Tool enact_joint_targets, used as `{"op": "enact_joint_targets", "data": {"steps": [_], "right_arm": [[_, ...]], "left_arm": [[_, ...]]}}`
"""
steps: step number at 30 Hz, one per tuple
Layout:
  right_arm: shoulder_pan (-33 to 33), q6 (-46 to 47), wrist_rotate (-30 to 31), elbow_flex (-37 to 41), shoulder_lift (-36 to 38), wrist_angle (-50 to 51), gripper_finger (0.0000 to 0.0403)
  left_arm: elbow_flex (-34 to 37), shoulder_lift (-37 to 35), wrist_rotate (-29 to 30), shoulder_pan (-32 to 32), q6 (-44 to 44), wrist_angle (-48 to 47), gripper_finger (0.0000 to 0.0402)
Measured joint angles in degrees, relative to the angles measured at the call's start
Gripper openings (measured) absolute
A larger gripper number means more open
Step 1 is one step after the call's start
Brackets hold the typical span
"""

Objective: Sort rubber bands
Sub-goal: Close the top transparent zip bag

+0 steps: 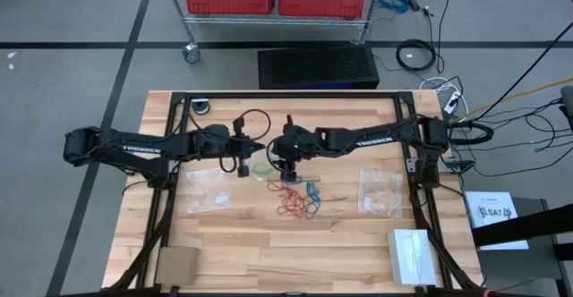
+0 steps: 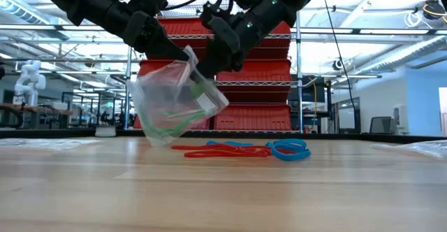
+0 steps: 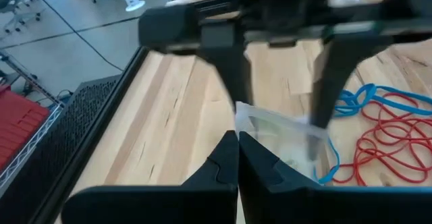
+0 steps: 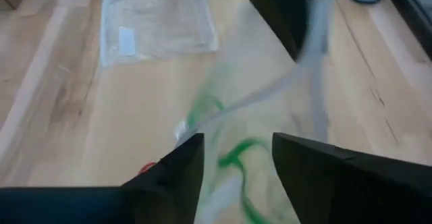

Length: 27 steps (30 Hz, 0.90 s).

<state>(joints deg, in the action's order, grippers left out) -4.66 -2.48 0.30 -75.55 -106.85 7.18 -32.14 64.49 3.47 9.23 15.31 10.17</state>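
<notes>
A clear zip bag (image 2: 174,103) with green rubber bands (image 4: 236,153) inside hangs over the table's middle, and my left gripper (image 3: 237,143) is shut on it. My right gripper (image 2: 213,54) stands open at the bag's upper edge, a finger (image 3: 322,89) on either side of the mouth; I cannot tell whether it touches the bag. In the right wrist view the gripper (image 4: 236,150) looks down on the bag. Red and blue rubber bands (image 1: 297,199) lie in a loose heap on the wood just nearer than the grippers. My left gripper pinches the bag's top edge at one corner (image 3: 244,115) between its two shut fingers. The fingers come from the table's left, slanting down a little. The bag hangs tilted below them, its lower corner (image 2: 162,141) close to the table top.
Two more clear bags lie flat, one left of the heap (image 1: 208,190) and one right of it (image 1: 380,192). A white box (image 1: 412,254) and a cardboard piece (image 1: 176,266) sit near the front edge. A black frame (image 1: 286,96) rims the table.
</notes>
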Motion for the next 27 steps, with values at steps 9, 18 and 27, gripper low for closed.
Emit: {"op": "enact_joint_targets", "data": {"steps": [9, 18, 27], "right_arm": [[1.8, 0.1, -0.2, 0.0, 5.6, 1.5, 0.0174], [4.4, -1.7, 5.7, 0.0, 10.7, 4.2, 0.0174], [5.7, 5.2, 11.8, 3.8, 13.8, 13.4, 0.0174]], "left_arm": [[0.0, 0.0, 0.1, 0.0, 0.0, -0.1, 0.0000], [0.0, 0.0, 0.2, 0.0, 0.0, -0.2, 0.0000], [0.0, 0.0, 0.5, 0.0, -0.4, -0.2, 0.0000]]}}
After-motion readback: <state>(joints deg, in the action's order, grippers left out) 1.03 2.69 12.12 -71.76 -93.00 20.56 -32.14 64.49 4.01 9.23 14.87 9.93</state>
